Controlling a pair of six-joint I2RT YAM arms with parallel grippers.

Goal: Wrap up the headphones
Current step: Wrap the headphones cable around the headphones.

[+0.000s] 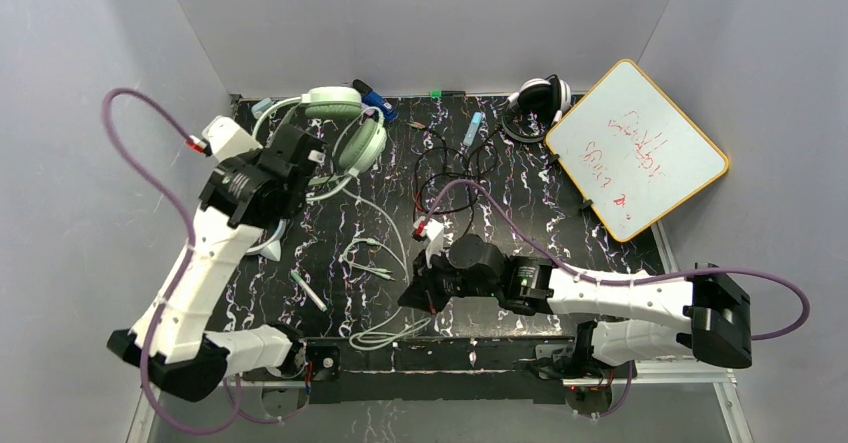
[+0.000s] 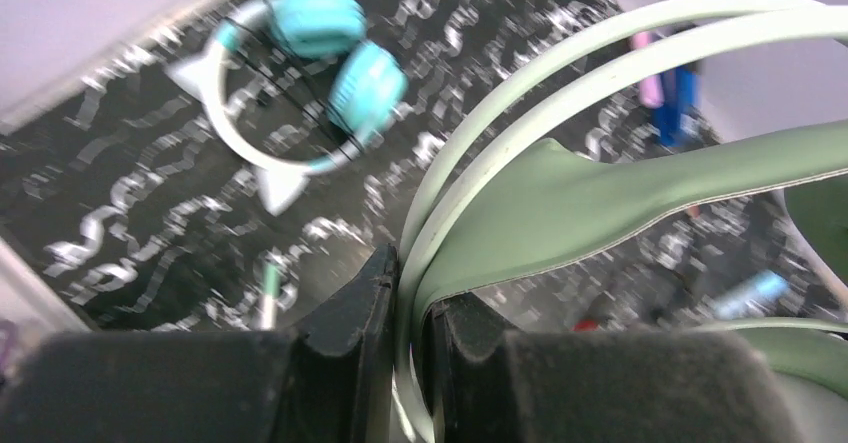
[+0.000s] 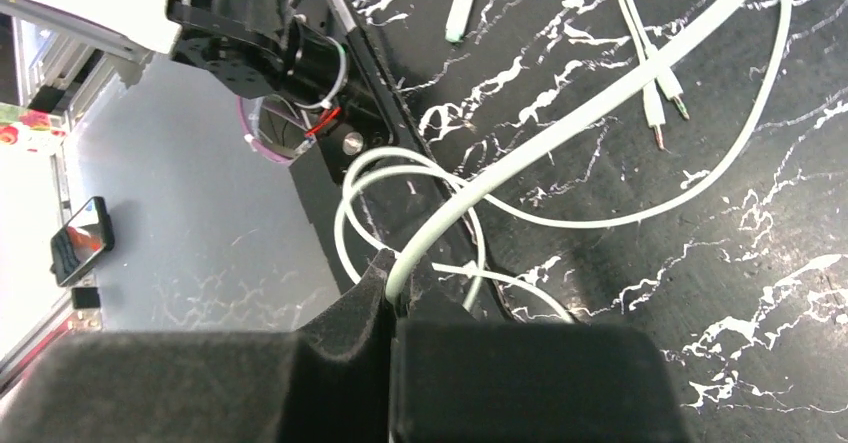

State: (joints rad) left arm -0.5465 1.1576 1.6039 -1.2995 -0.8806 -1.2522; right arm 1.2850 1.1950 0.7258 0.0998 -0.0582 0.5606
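The left gripper [image 2: 410,298] clamps the band of the mint-green headset [image 1: 345,123] above the teal headset [image 2: 325,28] on the black table [image 1: 560,213]; at center, the right gripper [image 3: 392,285] pinches the pale cable [image 3: 600,108] near the front edge; the black-and-white headset [image 1: 540,98] lies at the far right beside a whiteboard [image 1: 635,148]

Plain pale grey walls [image 1: 430,23] close the scene at nine, twelve and three o'clock around a black table [image 1: 600,248] veined with white, a red-scribbled whiteboard [image 1: 640,148] sits at two o'clock, and smooth grey floor [image 3: 200,193] shows beyond the table's near edge.
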